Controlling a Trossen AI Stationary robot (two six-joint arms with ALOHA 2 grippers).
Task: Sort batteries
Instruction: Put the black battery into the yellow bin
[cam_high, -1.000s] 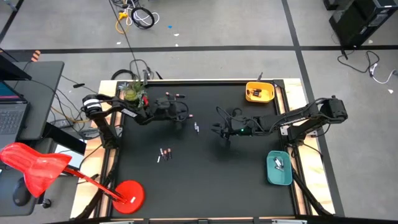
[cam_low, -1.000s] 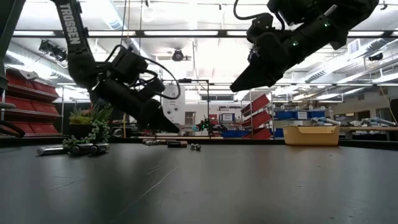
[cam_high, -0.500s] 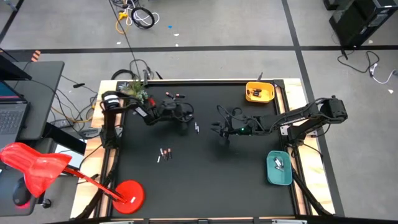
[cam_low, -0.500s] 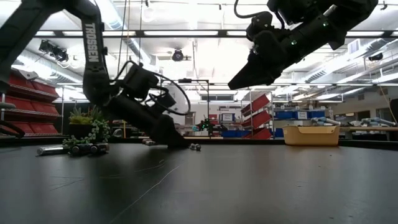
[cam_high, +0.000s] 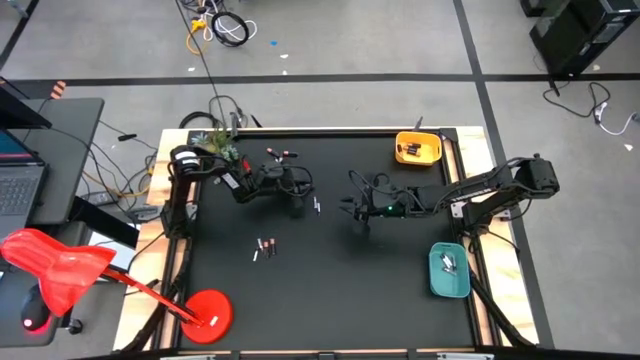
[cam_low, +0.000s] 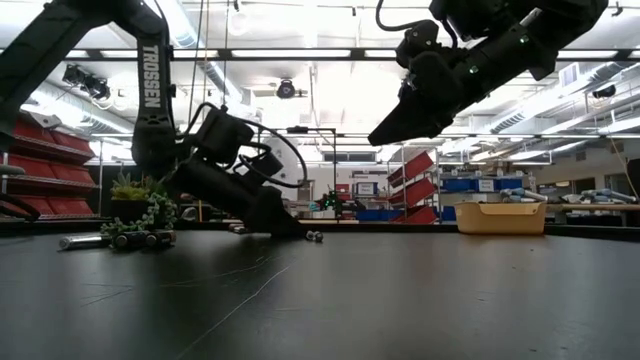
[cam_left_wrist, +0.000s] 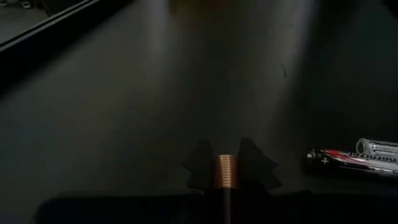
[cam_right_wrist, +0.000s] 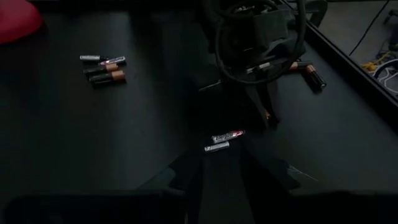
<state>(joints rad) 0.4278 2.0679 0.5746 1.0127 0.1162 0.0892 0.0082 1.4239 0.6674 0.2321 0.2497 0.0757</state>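
Note:
Batteries lie in small groups on the black table: a pair (cam_high: 316, 206) (cam_left_wrist: 348, 160) just right of my left gripper, a cluster (cam_high: 265, 246) (cam_right_wrist: 102, 68) nearer the front, and a few (cam_high: 280, 153) by the far edge. My left gripper (cam_high: 298, 207) (cam_low: 296, 232) (cam_left_wrist: 225, 171) is down at the table, shut on one copper-ended battery. My right gripper (cam_high: 362, 215) (cam_low: 375, 140) (cam_right_wrist: 219, 162) hovers well above the table's middle with a narrow gap between its fingers and holds nothing. My left gripper pinches a battery between its two fingertips, with the copper-coloured end (cam_left_wrist: 225, 173) showing at the tips. The battery lies along the fingers. The fingers slant down from the table's left, and their tips (cam_low: 292, 230) are at the table surface.
A yellow tray (cam_high: 418, 161) (cam_low: 500, 218) with batteries stands at the far right corner, and a teal tray (cam_high: 450, 292) with a few sits at the near right edge. A small plant (cam_high: 215, 148) is at the far left corner. A red stand (cam_high: 210, 312) occupies the near left corner.
My left gripper has moved toward the table's right and dropped from above the table until its tips are at the surface beside the pair of batteries.

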